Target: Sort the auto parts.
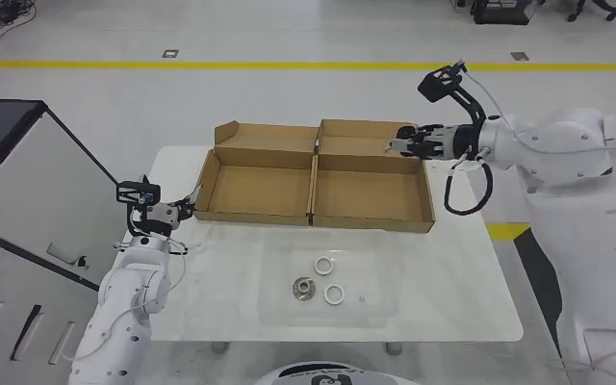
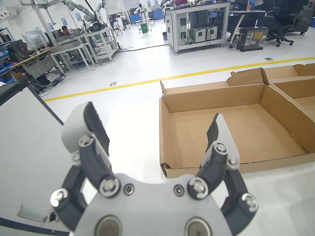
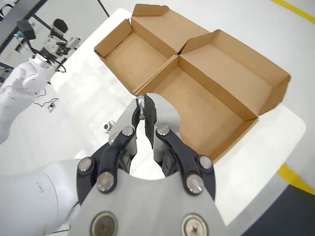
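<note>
**Top view.** White surface (image 1: 462, 289), one. Shallow open cardboard boxes, two, walls touching: left box (image 1: 255, 191) and right box (image 1: 371, 197). Near the front edge are a far ring (image 1: 324, 265) and a near ring (image 1: 334, 295), both white, and one grey metal collar (image 1: 304, 287). The right gripper (image 1: 397, 145) is over the right box's far side. The left gripper (image 1: 190, 205) is just beside the left box.

**Left wrist view.** Left gripper (image 2: 157, 133), ribbed black fingers (image 2: 94, 124) spread wide with nothing between them.

**Right wrist view.** Right gripper (image 3: 144, 109), fingers (image 3: 150, 115) pinching one threaded metal bolt (image 3: 140, 108) above the right box (image 3: 221, 94).
</note>
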Controlling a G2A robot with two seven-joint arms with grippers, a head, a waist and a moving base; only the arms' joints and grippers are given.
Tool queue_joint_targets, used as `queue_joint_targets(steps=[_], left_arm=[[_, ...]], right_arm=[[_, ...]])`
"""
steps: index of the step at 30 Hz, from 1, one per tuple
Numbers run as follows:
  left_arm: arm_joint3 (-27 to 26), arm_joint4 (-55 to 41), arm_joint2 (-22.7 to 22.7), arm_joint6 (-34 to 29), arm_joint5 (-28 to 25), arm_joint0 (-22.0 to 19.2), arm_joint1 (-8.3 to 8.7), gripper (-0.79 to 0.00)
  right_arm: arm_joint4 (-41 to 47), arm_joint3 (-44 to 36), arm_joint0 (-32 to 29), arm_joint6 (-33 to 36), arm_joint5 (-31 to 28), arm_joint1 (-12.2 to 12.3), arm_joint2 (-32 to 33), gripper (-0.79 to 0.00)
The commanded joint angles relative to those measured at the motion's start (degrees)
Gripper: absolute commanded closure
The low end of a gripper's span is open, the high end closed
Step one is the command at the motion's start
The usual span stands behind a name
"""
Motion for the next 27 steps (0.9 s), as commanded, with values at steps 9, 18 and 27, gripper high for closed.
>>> queue_joint_targets(steps=[9, 18, 27], left_arm=[[0.0, 0.0, 0.0, 0.0, 0.0, 0.0, 0.0, -0.785], [0.0, 0.0, 0.0, 0.0, 0.0, 0.0, 0.0, -0.785], [0.0, 0.0, 0.0, 0.0, 0.0, 0.0, 0.0, -0.785]], right_arm=[[-11.1, 8.0, 8.8, 3.0, -5.3, -0.4, -8.9, 0.0], [-17.2, 13.3, 11.3, 3.2, -4.4, -1.2, -15.9, 0.0], [-22.5, 19.3, 12.3, 3.0, -4.4, -2.2, -21.7, 0.0]])
